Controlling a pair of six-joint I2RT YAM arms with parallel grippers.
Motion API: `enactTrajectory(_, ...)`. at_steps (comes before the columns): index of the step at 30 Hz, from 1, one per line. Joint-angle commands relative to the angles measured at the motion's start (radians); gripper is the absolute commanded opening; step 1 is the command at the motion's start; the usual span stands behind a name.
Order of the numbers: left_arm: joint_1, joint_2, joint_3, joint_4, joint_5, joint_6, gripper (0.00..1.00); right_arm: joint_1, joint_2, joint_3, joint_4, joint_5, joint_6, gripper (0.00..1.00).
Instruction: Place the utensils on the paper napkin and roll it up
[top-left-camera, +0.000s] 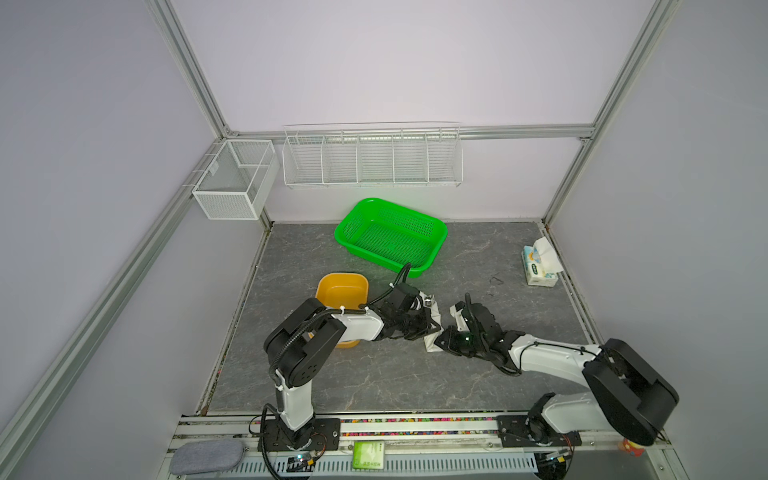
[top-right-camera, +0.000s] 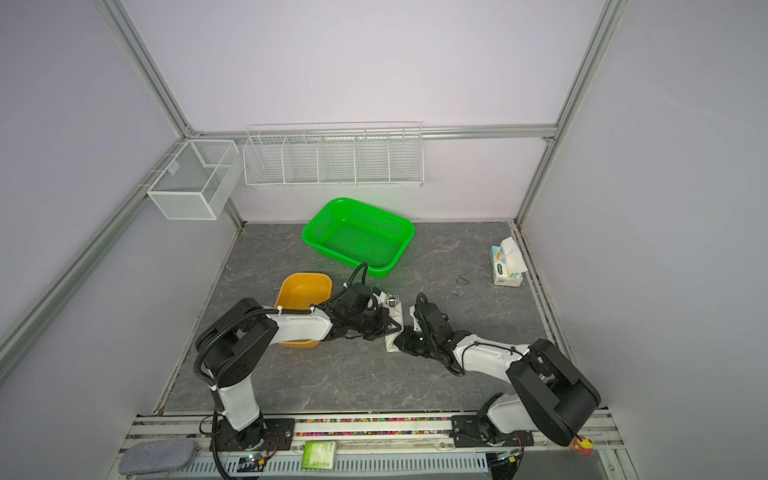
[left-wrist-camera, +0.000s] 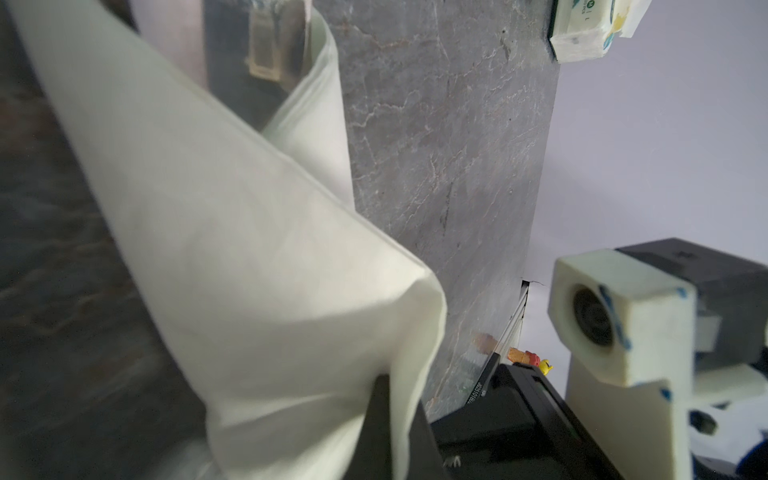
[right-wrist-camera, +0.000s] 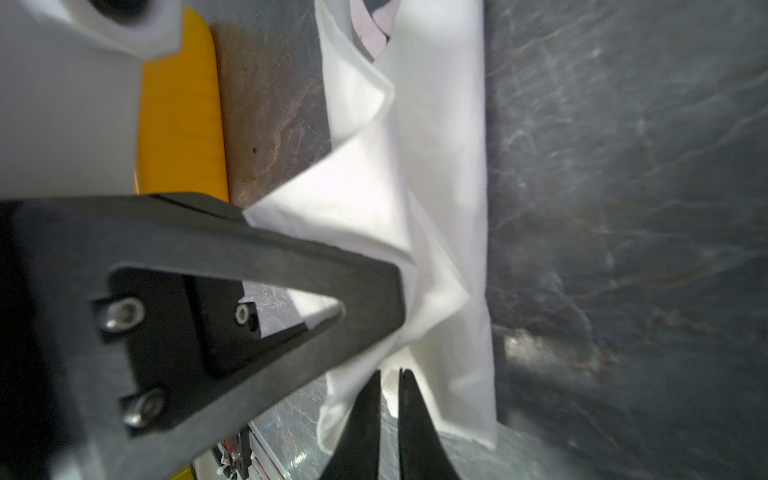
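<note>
White paper napkin (left-wrist-camera: 249, 270), left gripper (left-wrist-camera: 387, 388) clamping it

No text legible, tissue pack (left-wrist-camera: 582, 29) print cropped and blurred, green card (top-left-camera: 368, 455) lettering too small.

You have pale lilac walls (top-left-camera: 395, 62) on 3 sides, joined at the corners by aluminium frame posts (top-left-camera: 188, 62). The floor (top-left-camera: 374, 382) is a dark grey surface with marble veining. A white wire rack (top-left-camera: 372, 166) with 5 compartments hangs on the back wall. A white mesh box (top-left-camera: 226, 203) hangs on the left wall, seemingly split in 2. The light is soft and even. A slotted metal rail (top-left-camera: 415, 461) runs along the near edge.
</note>
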Motion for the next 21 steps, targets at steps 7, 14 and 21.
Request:
enactTrajectory(7, -0.007, 0.011, 0.036, 0.021, -0.003, -0.01, 0.0, -0.009, 0.082, -0.023, 0.019, -0.016, 0.009, 0.1)
enactTrajectory(14, -0.026, 0.027, 0.078, 0.006, 0.007, -0.011, 0.0, -0.009, 0.1, -0.038, 0.027, -0.013, 0.015, 0.1)
enactTrajectory(21, -0.029, 0.052, 0.081, 0.005, -0.002, -0.017, 0.0, -0.009, 0.075, -0.042, 0.02, -0.006, 0.011, 0.1)
